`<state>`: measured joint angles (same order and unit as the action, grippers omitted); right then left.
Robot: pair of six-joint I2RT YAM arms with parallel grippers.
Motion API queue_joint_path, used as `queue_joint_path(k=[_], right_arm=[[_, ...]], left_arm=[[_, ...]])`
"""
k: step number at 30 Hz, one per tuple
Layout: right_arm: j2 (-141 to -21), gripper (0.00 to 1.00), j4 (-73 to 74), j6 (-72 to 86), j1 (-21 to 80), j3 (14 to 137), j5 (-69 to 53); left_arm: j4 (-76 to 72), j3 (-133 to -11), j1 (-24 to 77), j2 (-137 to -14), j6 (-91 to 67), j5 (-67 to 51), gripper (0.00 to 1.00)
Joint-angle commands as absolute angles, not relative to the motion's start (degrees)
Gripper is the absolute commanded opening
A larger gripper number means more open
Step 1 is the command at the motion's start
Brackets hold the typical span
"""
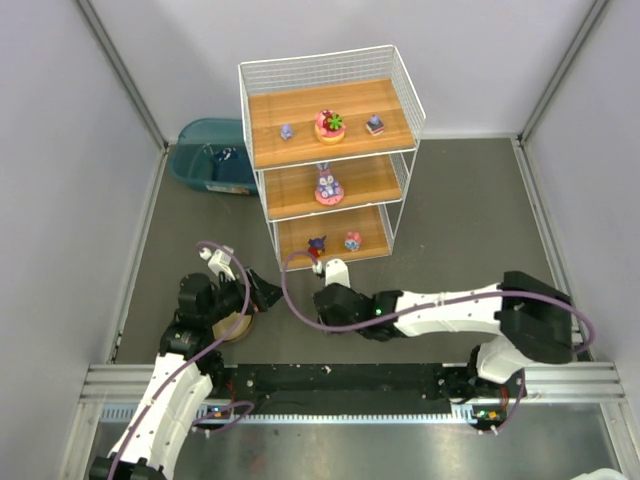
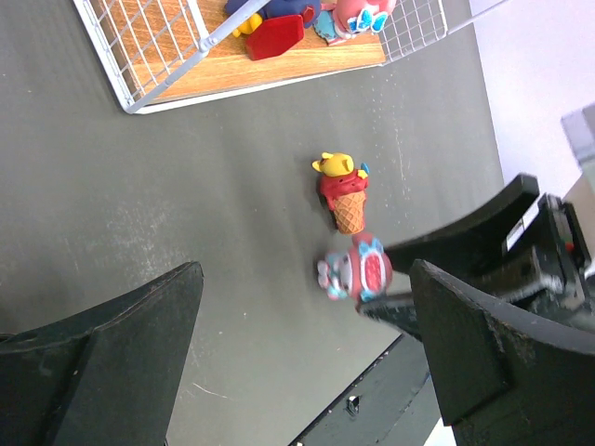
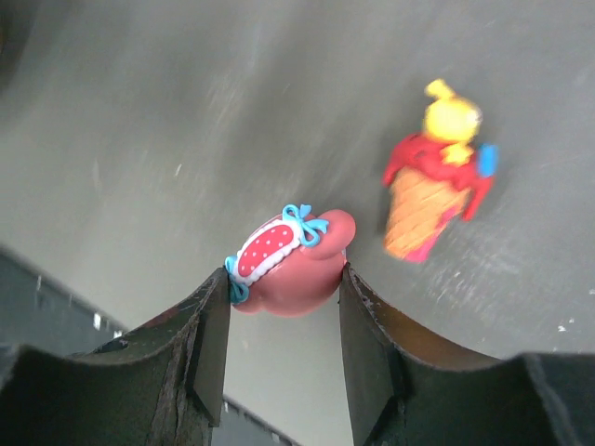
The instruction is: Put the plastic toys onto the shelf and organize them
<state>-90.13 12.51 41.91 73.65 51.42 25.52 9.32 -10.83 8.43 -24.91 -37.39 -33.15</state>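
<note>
The right fingers (image 3: 206,334) grip a pink figurine (image 3: 297,274) on both sides, toward the bench's (image 1: 470,220) near edge, before the shelf (image 1: 290,188), beside an ice-cream cone toy (image 3: 423,200). The left fingers (image 2: 139,325) are spread wide.

The left arm (image 1: 165,390) rises from its base at the near left corner and bends over at the wrist. The left jaws point rightward, spread wide with nothing between them, hanging just above the desk (image 1: 460,200). The right arm (image 1: 440,308) folds at its elbow on the far right, then stretches low and leftward, wrist pitched down. The right jaws press on either side of a pink toy (image 3: 293,269).
</note>
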Motion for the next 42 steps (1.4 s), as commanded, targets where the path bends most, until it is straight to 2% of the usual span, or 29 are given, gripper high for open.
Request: queue_joint_path(k=[1, 4, 9, 12, 13, 15, 16, 19, 22, 28, 42], right_arm=[[-82.5, 0.0, 3.3, 28.0, 74.4, 44.1, 7.1], [-79.7, 0.01, 2.6, 25.7, 74.4, 39.7, 3.6], [-77.3, 0.06, 2.5, 23.4, 74.4, 35.8, 5.2], [-77.0, 0.15, 3.1, 22.9, 74.4, 35.0, 6.6], [-76.8, 0.21, 3.3, 22.9, 74.4, 35.0, 6.8], [-76.6, 0.28, 3.0, 22.9, 74.4, 34.9, 6.8], [-76.6, 0.37, 2.7, 22.9, 74.4, 35.0, 6.7], [-76.6, 0.51, 1.9, 23.0, 74.4, 35.0, 6.2], [-76.6, 0.57, 1.7, 23.6, 74.4, 35.2, 6.4], [-76.6, 0.62, 2.0, 24.2, 74.7, 35.5, 7.1], [-76.2, 0.63, 4.8, 25.1, 74.9, 34.1, 10.0]], left_arm=[[8.6, -12.7, 8.6, -24.3, -36.5, -32.9, 0.99], [8.5, -12.6, 8.5, -24.2, -36.7, -32.9, 0.99], [8.3, -12.7, 8.5, -24.1, -36.1, -33.6, 0.99], [8.3, -13.0, 8.5, -23.9, -35.7, -33.9, 0.99], [8.3, -13.1, 8.5, -23.9, -35.6, -33.9, 0.99], [8.3, -13.4, 8.5, -24.1, -35.4, -34.0, 0.99], [8.3, -13.4, 8.5, -24.2, -35.4, -34.0, 0.99], [8.2, -13.4, 8.5, -24.3, -35.3, -33.9, 0.99], [8.2, -13.3, 8.5, -24.4, -35.4, -34.0, 0.99], [8.2, -13.0, 8.5, -24.3, -35.5, -34.0, 0.99], [7.8, -12.8, 8.5, -25.0, -35.6, -34.0, 0.99]])
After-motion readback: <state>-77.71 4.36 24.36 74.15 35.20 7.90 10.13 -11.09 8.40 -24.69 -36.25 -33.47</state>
